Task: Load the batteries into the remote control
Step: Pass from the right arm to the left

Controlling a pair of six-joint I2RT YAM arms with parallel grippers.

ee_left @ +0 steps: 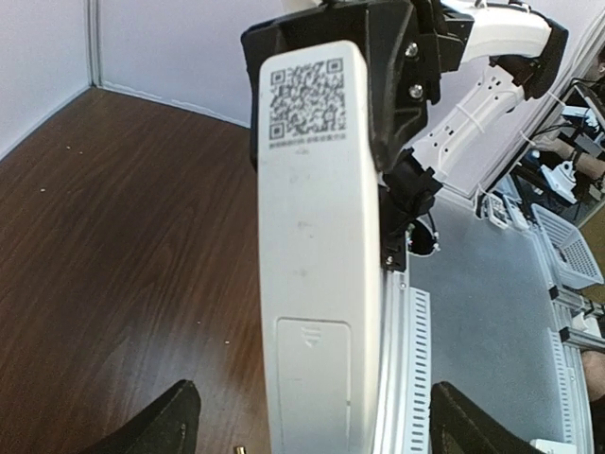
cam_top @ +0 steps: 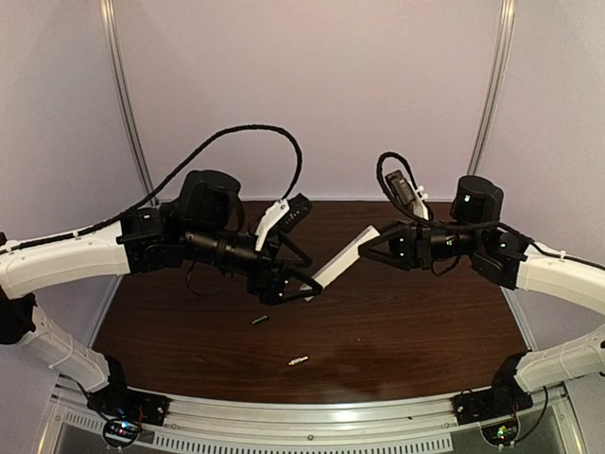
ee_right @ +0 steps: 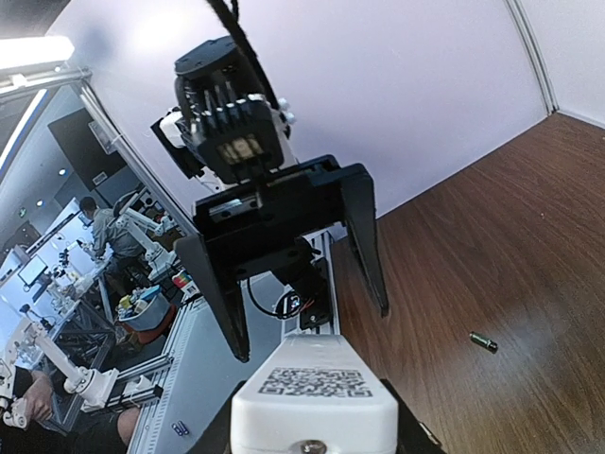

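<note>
Slim white rectangular plastic remote control [cam_top: 342, 257] is up in the air over the dark brown wooden table [cam_top: 425, 331], slanted between the two arms. Right gripper [cam_top: 369, 248] is clamped on its far end, the end with the QR sticker. Left gripper [cam_top: 301, 287] is at the opposite end with jaws spread wide; in the left wrist view its black fingers [ee_left: 170, 426] flank the remote on both sides with a clear gap, not touching.

Why held this way, as a judgement: the back faces the left wrist camera, so the right arm seems to be presenting the battery side while the left is free to work on it. The small flat white battery cover [ee_left: 314, 378] is still seated in the back (arrow mark visible), so the recess is not open and loading has not begun.

Short dark cylindrical battery [cam_top: 260, 321] and short pale silvery cylindrical battery [cam_top: 299, 360] both lie loose on the table, near each other, below the left gripper and well apart from the remote.

Counts: one remote, one cover, two batteries, two grippers, one holding and one empty.
</note>
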